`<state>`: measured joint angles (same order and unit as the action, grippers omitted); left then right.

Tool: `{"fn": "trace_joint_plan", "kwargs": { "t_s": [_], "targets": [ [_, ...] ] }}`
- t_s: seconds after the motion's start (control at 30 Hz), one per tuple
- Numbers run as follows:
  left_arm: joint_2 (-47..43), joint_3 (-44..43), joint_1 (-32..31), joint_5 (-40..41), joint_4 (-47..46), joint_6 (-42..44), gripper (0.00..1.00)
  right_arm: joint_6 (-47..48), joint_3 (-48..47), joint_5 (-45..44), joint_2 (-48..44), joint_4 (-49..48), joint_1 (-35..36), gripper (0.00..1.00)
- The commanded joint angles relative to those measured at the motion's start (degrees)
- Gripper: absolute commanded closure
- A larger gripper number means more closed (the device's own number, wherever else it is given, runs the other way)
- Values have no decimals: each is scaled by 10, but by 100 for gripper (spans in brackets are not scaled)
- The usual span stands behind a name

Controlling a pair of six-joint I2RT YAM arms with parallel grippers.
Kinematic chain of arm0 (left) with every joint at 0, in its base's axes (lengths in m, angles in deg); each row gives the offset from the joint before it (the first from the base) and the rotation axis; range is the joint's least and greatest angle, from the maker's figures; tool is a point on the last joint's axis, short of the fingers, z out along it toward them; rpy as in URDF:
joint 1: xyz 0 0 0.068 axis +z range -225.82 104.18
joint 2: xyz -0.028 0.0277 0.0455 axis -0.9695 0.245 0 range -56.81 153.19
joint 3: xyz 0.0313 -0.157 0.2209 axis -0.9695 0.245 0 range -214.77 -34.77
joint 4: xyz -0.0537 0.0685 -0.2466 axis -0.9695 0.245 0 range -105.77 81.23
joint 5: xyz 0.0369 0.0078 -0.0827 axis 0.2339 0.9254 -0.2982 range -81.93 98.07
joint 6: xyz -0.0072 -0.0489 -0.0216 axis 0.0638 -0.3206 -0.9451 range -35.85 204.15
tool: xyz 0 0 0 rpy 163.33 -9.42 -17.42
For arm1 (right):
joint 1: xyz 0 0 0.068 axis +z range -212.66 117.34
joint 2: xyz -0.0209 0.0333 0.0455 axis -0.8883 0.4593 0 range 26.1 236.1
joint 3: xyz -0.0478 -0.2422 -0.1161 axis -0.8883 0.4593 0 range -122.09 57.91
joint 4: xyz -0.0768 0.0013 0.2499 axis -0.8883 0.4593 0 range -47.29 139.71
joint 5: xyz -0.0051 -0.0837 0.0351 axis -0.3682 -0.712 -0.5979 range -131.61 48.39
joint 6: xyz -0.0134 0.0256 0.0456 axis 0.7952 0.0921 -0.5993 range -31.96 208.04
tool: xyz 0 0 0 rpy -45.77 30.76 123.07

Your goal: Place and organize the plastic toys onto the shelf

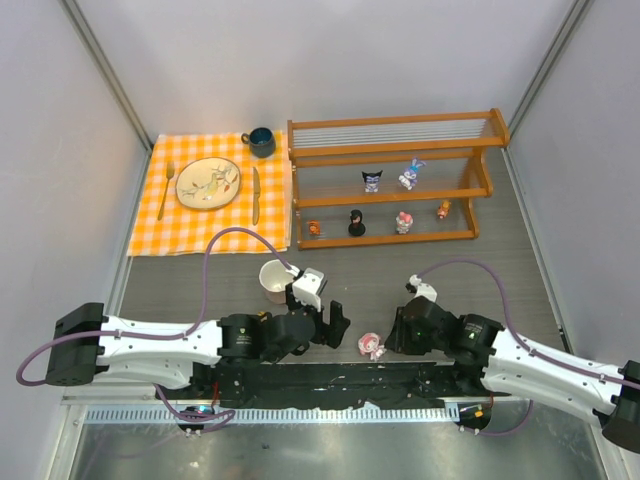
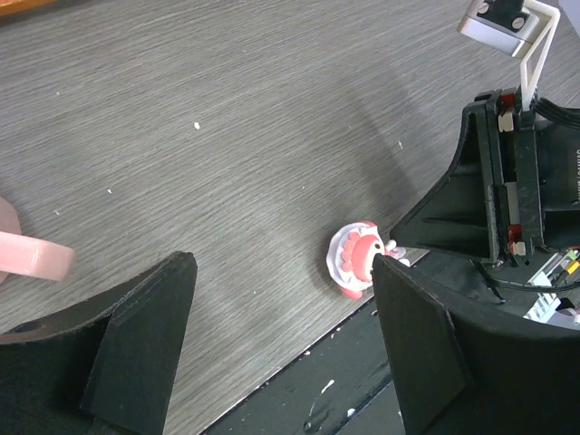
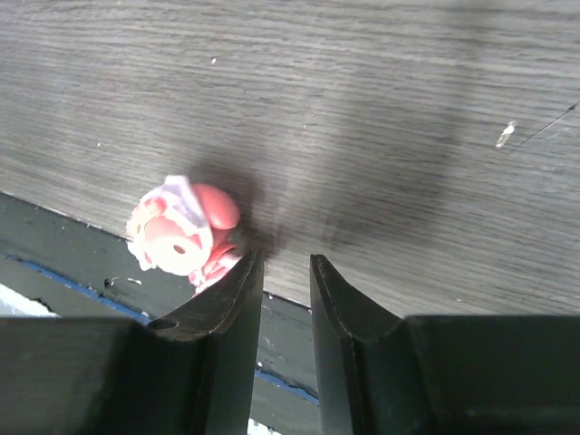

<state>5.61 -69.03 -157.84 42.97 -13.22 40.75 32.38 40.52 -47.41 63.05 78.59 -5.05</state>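
Pink toy (image 3: 181, 236) on its side at near edge of table (image 1: 520, 270), just left of right gripper (image 3: 286, 272), clenched empty, finger maybe touching it; left gripper (image 2: 283, 272) released, nearby.

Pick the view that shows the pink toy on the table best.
Right wrist: the pink toy is closest and largest, its pink and white parts distinct. Left wrist shows it smaller; the top view, just a tiny speck.
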Motion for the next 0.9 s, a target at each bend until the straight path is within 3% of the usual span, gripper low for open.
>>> {"fn": "trace_joint_plan", "kwargs": {
  "t_s": [0.0,0.3,0.53,0.63,0.73,0.77,0.87],
  "targets": [
    [1,-17,-1,12,-36,2,17,6,-14,28,-7,9,3,68],
    [-1,-14,-2,10,-36,-1,17,28,9,90,-3,-35,7,68],
    [-18,-12,-2,29,-26,-2,17,20,-39,1,-53,57,8,66],
    [-34,-13,-2,48,3,-2,17,25,-61,-15,-87,65,8,60],
    [-63,-20,-2,95,48,-7,13,37,-85,-16,-97,59,7,41],
    [-72,-21,-2,109,59,-12,12,48,-97,-13,-77,55,8,32],
    [-124,-18,-2,161,87,-16,11,69,-112,-2,-11,25,8,22]
  ]
}}
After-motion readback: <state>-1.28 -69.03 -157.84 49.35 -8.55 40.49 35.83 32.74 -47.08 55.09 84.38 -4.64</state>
